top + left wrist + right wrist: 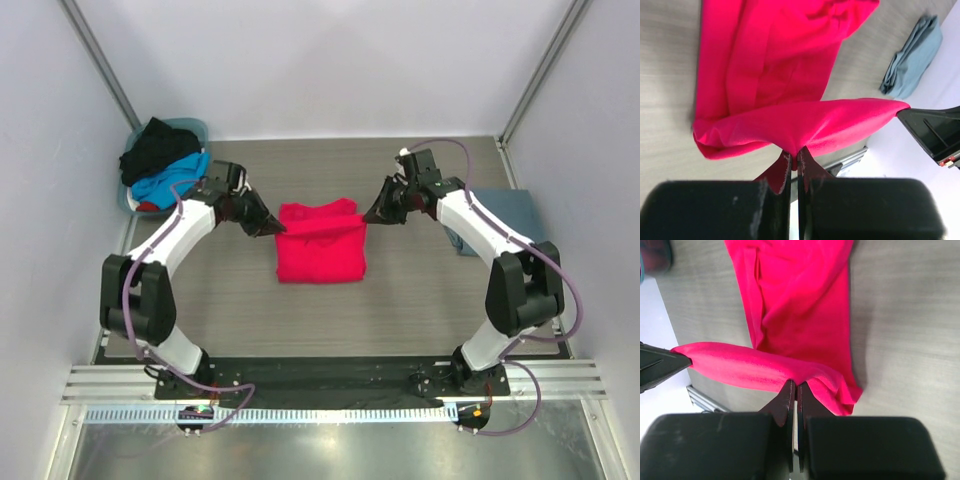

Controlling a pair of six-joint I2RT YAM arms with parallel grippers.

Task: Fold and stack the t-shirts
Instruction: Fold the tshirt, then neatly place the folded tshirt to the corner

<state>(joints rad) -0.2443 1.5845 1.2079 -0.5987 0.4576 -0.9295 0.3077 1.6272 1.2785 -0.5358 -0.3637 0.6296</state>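
The middle t-shirt lies at the centre of the table, between the two arms. The left gripper is at its left side and the right gripper at its right side. Each pinches the cloth there, and the held edge hangs lifted between them, above the rest of the shirt. A bin stands at the far left corner of the scene with a heap of t-shirts in it. A folded t-shirt lies at the table's right edge — right of the right arm, well apart from the middle one
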